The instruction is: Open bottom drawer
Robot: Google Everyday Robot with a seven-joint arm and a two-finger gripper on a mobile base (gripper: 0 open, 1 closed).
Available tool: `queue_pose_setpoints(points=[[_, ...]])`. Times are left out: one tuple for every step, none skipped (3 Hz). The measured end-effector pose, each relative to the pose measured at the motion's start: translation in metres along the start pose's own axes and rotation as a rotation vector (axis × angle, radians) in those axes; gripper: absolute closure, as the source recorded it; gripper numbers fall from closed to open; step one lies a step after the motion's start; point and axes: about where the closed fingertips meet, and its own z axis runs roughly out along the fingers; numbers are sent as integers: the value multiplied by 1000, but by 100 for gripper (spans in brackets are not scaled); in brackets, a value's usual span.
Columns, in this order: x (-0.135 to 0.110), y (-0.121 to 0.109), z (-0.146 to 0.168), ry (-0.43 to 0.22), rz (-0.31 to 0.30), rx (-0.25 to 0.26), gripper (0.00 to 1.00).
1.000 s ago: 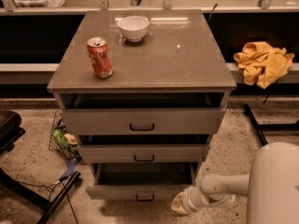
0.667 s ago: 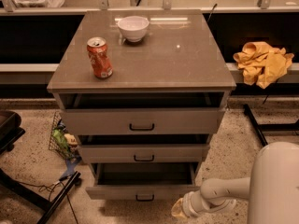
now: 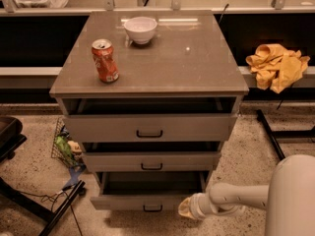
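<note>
A grey-beige cabinet (image 3: 147,85) has three drawers, all pulled out a little, the bottom one further than the middle one. The bottom drawer (image 3: 147,200) shows its dark inside above a flat front panel with a small black bar handle (image 3: 152,208). My gripper (image 3: 186,208) is at the end of the white arm (image 3: 231,200) that reaches in from the lower right. It sits low, just right of the bottom drawer's front and its handle.
A red soda can (image 3: 105,61) and a white bowl (image 3: 140,29) stand on the cabinet top. A yellow cloth (image 3: 275,65) lies on a ledge at the right. A wire basket of litter (image 3: 66,146) sits at the cabinet's left. Black chair legs (image 3: 44,210) cross the lower left floor.
The arm and gripper have drifted slightly to the left along the bottom drawer's front. The drawers, can and bowl have not moved.
</note>
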Motion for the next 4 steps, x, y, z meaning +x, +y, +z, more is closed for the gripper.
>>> queue_pose_setpoints(points=[[-5,-43,-3,-6,-90,63,100],[-5,-80,-7,-24,-153,116,100],[4,-111,-3,-59,-196,158,100],[26,-135,13,-73,-198,188,100]])
